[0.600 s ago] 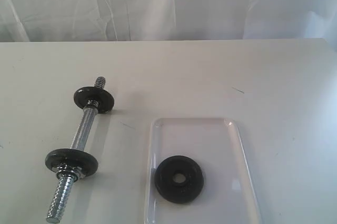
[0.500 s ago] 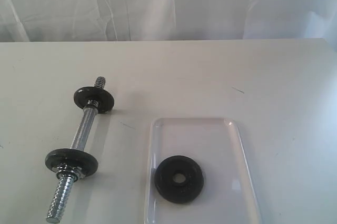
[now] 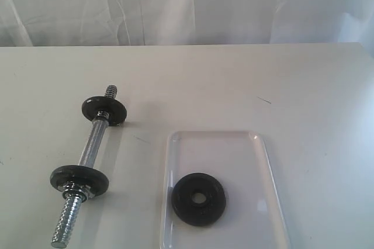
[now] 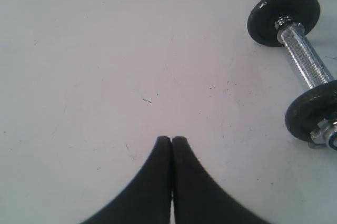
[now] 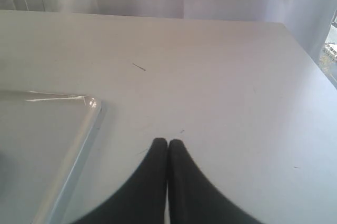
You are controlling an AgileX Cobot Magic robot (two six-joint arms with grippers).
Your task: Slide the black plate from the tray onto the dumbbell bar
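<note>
The black plate (image 3: 198,199) lies flat in the clear tray (image 3: 234,144) near the table's front, right of centre. The dumbbell bar (image 3: 93,145) lies on the table to the left, with two small black discs and a threaded end toward the front. Neither arm shows in the exterior view. In the left wrist view my left gripper (image 4: 171,140) is shut with nothing in it, above bare table, the dumbbell bar (image 4: 305,63) off to one side. My right gripper (image 5: 167,143) is shut and empty too, just beside a corner of the tray (image 5: 87,124).
The white table (image 3: 234,79) carries only the bar and the tray. A white curtain (image 3: 187,3) hangs behind the far edge. The table's right edge (image 5: 310,56) shows in the right wrist view.
</note>
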